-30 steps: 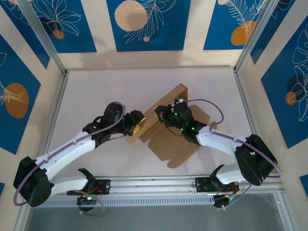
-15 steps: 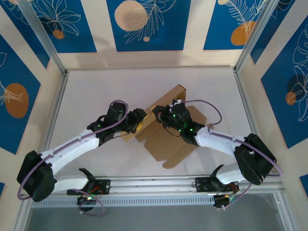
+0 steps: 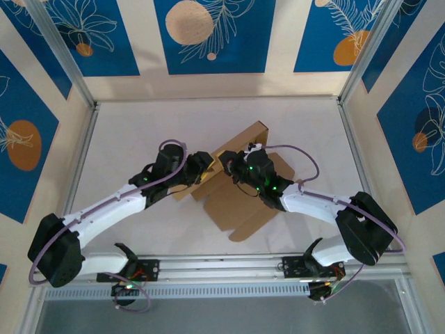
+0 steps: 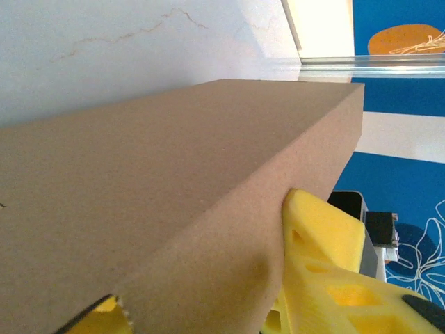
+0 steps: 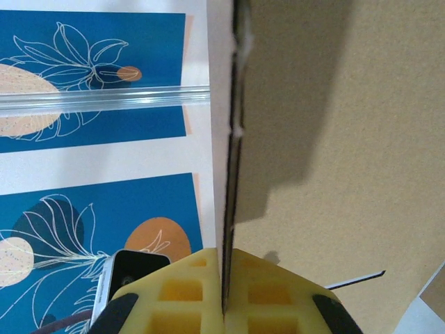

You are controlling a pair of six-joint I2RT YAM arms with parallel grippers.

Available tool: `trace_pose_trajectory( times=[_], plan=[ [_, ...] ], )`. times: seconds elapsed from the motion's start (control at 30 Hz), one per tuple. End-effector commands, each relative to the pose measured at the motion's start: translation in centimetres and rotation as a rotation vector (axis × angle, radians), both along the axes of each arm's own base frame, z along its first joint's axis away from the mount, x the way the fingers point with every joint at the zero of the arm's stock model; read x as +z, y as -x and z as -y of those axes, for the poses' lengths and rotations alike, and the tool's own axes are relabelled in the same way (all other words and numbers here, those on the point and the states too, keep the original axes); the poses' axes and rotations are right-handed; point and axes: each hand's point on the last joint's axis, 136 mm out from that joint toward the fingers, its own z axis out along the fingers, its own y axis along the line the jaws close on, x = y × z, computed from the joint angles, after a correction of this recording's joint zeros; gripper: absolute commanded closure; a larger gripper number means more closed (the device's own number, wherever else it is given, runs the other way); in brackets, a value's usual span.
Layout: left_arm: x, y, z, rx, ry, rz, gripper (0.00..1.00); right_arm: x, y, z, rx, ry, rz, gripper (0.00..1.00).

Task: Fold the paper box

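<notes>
Here the right gripper [image 5: 224, 271] is clamped on a thin raised wall of the paper box [image 3: 240, 209], which sits between both grippers. The left gripper [image 3: 202, 170] straddles a folded flap — whether pinched, I cannot tell. Uneven pulling could crease that wall or spring the fold.

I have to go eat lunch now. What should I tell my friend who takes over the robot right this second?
The left gripper is closing around a raised wall at the left side of the box.
The right gripper is shut on a thin upright flap near the middle of the box.
The box sits mid-table, only partly folded.
Done: the far wall looks raised.
Left: the near flaps lie flat; fold them up and close the box.
</notes>
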Motion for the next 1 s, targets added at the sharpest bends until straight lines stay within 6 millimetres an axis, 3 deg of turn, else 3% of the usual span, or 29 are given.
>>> trace_pose_trajectory(
  times=[0.0, 0.27, 0.37, 0.67, 0.97],
  plan=[
    [3.9, -1.1, 0.7, 0.015, 0.085, 0.118, 0.59, 0.6, 1.5, -1.1, 0.067, -0.033, 0.005, 1.00],
    [4.4, -1.3, 0.5, 0.012, 0.096, 0.140, 0.79, 1.0, 1.1, -1.0, 0.066, -0.032, 0.008, 1.00],
    [4.4, -1.3, 0.4, 0.008, 0.099, 0.140, 0.80, 0.8, 0.9, -0.6, 0.063, -0.001, 0.010, 0.95],
    [2.7, -1.2, -0.5, 0.010, 0.112, 0.101, 0.80, 0.6, -0.2, 2.0, 0.050, 0.053, 0.045, 0.60],
    [2.4, -1.2, -0.3, -0.012, 0.127, 0.104, 0.79, -0.2, -2.8, 4.9, 0.005, 0.022, 0.043, 0.60]
  ],
)
